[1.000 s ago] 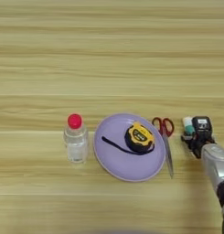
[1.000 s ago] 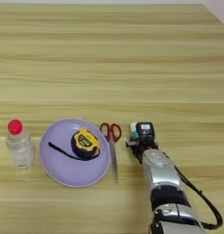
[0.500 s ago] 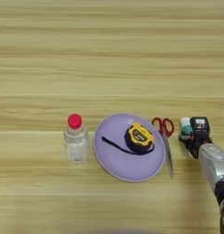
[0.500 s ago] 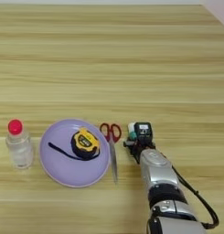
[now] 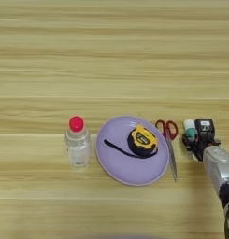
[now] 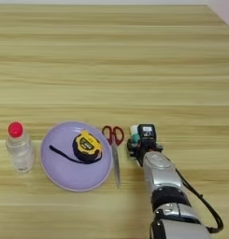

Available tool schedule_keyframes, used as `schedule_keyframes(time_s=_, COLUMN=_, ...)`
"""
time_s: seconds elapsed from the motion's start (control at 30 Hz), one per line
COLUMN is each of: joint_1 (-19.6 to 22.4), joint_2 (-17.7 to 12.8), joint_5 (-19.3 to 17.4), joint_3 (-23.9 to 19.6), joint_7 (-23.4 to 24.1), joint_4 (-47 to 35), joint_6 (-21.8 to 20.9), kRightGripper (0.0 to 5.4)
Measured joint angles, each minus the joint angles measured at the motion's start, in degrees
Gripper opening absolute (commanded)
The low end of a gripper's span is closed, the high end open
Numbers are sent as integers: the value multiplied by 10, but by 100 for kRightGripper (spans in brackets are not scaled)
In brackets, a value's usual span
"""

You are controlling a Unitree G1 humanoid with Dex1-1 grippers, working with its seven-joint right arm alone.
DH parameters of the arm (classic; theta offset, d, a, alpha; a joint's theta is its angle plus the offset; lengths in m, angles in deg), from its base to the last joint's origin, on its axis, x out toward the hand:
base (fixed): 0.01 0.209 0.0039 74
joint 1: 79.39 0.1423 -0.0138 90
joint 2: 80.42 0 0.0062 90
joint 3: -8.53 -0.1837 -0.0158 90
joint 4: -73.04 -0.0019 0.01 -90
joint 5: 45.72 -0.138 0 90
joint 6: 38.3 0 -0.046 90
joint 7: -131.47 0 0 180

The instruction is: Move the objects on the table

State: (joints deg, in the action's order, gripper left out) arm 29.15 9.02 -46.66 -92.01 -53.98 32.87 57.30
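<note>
A small clear bottle (image 5: 77,144) with a red cap stands upright at the left. Right of it lies the round lilac plate (image 5: 117,163), and the yellow-black tape measure (image 5: 142,140) rests on it with its black strap trailing left. The red-handled scissors (image 5: 168,142) lie just off the plate's right rim, blades pointing toward me. The white-teal glue stick (image 5: 189,129) lies on the table (image 5: 111,56) right of the scissors. My right gripper (image 5: 196,137) sits low over it, black fingers on either side, opening to let go of the glue stick. Only the stick's white end and a bit of teal show.
My silver forearm (image 6: 160,179) comes in from the bottom edge, with a black cable (image 6: 204,210) looping on its right. The scissors lie a short way left of the gripper.
</note>
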Motion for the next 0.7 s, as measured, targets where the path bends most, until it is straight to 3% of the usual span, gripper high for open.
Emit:
schedule_keyframes(time_s=0.27, joint_1=-21, joint_2=10, joint_5=24, joint_3=22, joint_7=20, joint_4=-64, joint_6=-78, kRightGripper=419)
schedule_keyframes(time_s=0.7, joint_1=-34, joint_2=11, joint_5=33, joint_3=31, joint_7=25, joint_4=-88, joint_6=-99, kRightGripper=538)
